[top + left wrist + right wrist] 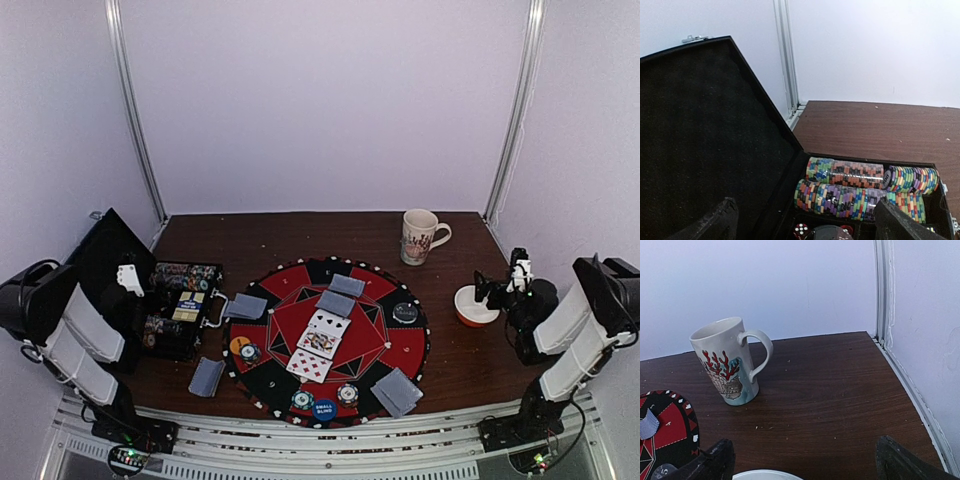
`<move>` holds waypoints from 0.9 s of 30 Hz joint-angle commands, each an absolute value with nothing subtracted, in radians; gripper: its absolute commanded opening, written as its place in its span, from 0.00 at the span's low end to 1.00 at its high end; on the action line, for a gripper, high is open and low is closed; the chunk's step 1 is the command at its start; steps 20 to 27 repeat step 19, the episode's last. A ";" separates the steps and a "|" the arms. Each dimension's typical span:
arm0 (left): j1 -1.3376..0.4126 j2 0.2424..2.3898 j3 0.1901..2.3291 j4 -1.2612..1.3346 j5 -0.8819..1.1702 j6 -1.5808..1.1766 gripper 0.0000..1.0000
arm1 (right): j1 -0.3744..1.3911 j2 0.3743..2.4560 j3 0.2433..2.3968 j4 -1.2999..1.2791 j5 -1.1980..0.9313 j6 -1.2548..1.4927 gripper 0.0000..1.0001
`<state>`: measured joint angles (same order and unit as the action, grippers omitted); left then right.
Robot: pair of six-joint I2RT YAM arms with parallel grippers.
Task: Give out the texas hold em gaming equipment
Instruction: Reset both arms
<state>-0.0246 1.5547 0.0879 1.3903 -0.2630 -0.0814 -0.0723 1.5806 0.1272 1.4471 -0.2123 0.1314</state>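
Observation:
Grey-blue-backed cards (346,285) and white face-up cards (325,333) lie on a round red-and-black mat (380,340). More face-down cards lie at its left (207,377) and front right (396,391). Poker chips (302,400), a blue button (324,409), an orange button (238,344) and a dark button (405,312) sit on the mat. My left gripper (130,278) is open and empty above an open black case (160,335). In the left wrist view, rows of multicoloured chips (850,172) lie ahead of the gripper (807,225). My right gripper (495,290) is open and empty over the bowl.
A white patterned mug (419,236) stands behind the mat; it also shows in the right wrist view (727,362). An orange-rimmed white bowl (470,308) sits at the right. The case's raised lid (700,150) stands left of the left gripper. A red die (801,230) lies in the case.

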 commanded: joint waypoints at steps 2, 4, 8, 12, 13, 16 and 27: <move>-0.035 1.567 0.134 1.505 -0.204 -0.028 0.98 | -0.048 1.570 0.187 1.452 -0.211 0.095 1.00; -0.036 1.554 0.181 1.400 -0.207 -0.033 0.98 | -0.046 1.559 0.192 1.413 -0.211 0.089 1.00; -0.037 1.562 0.189 1.363 -0.195 -0.027 0.98 | -0.045 1.567 0.189 1.437 -0.208 0.091 1.00; -0.037 1.564 0.189 1.372 -0.193 -0.025 0.98 | -0.045 1.568 0.187 1.442 -0.209 0.089 1.00; -0.038 1.565 0.189 1.374 -0.192 -0.025 0.98 | -0.044 1.568 0.189 1.438 -0.209 0.089 1.00; -0.038 1.565 0.189 1.372 -0.191 -0.024 0.98 | -0.041 1.566 0.195 1.424 -0.204 0.086 1.00; -0.038 1.565 0.189 1.371 -0.185 -0.022 0.98 | -0.041 1.567 0.191 1.429 -0.204 0.086 1.00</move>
